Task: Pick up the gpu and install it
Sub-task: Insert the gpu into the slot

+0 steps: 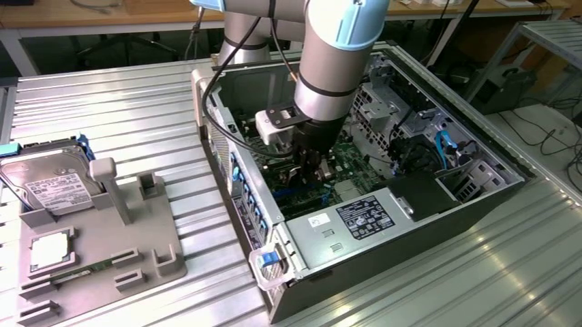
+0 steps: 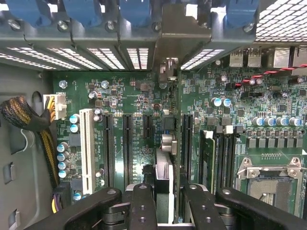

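gpu (image 2: 164,177): edge-on, upright over the motherboard (image 2: 134,103) slots inside the open computer case (image 1: 473,204) | end effector (image 2: 165,203): clenched on the gpu's upper edge | hard drive (image 1: 53,182): in the grey holder (image 1: 136,252) on the counter (image 1: 118,109)

The ribbed silver metal bench (image 1: 109,102) was crossed by straight parallel ridges. The open black computer case (image 1: 437,231) held a dark green motherboard (image 2: 134,96) dotted with silver-and-teal capacitors, one long white slot (image 2: 87,148) among black slots, and a row of blue clips (image 2: 81,12) on its edge. The thin green gpu card (image 2: 165,177) with its silver bracket stood between the black fingers (image 2: 144,206). The silver hard drive (image 1: 54,184) carried a white label on the grey plastic tray (image 1: 100,252).
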